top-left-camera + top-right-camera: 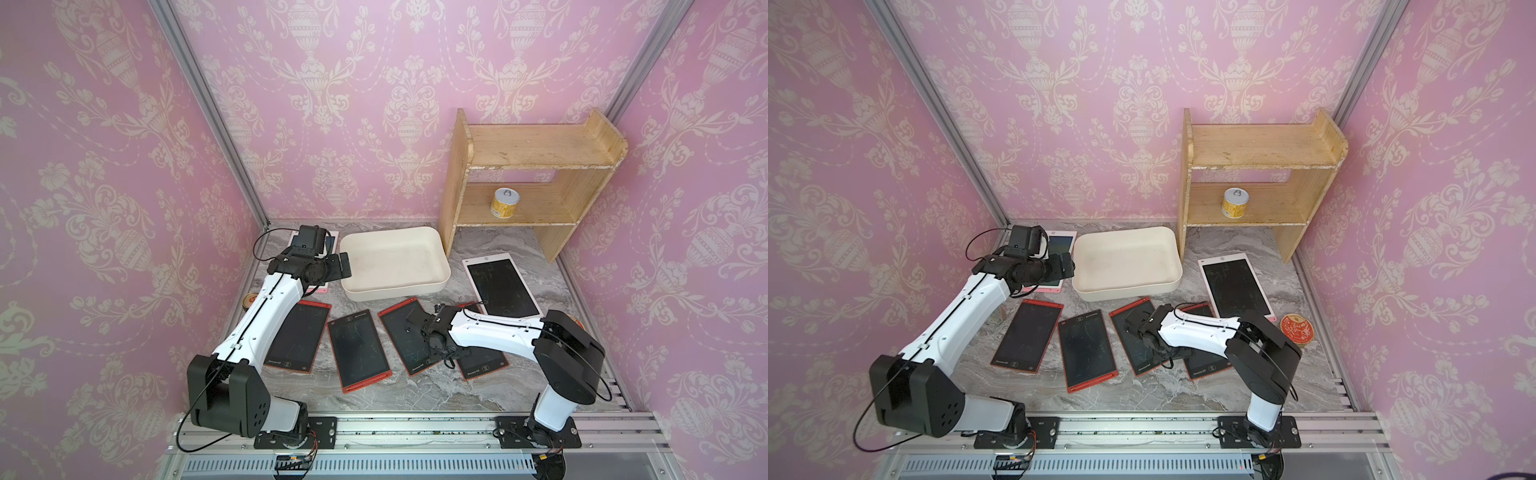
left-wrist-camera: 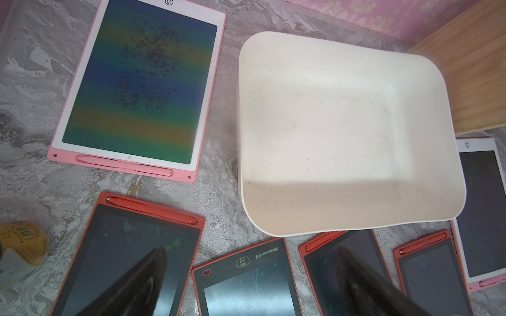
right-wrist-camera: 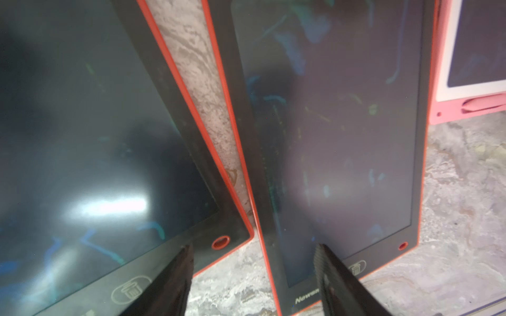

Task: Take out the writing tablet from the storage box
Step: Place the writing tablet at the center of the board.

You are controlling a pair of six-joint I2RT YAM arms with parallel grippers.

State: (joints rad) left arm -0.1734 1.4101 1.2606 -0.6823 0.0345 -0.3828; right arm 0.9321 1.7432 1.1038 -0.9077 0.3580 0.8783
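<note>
in both top views the storage box (image 1: 395, 262) sits mid-table with nothing in it, its bare floor showing. around it, flat on the marble table (image 1: 415, 395), lie four red writing tablets (image 1: 358, 349) in a row in front, one pink writing tablet (image 1: 330, 241) just beside its left wall, and the other pink tablet (image 1: 500, 286) off to its right. the left gripper (image 1: 344, 266) hovers beside the box's left wall, above the pink writing tablet, jaws wide and empty. the right gripper (image 1: 451, 356) hangs low over the red row. the left wrist view agrees: the box floor is bare apart from specks, and the fingers (image 2: 131, 287) are spread with nothing between them. the right wrist view shows that gripper's jaws parted above the strip of table between two red writing tablets, clamping neither. the removal reads as done: no tablet is left in the box, and i'd judge that all that remains is drawing the arms back.
</note>
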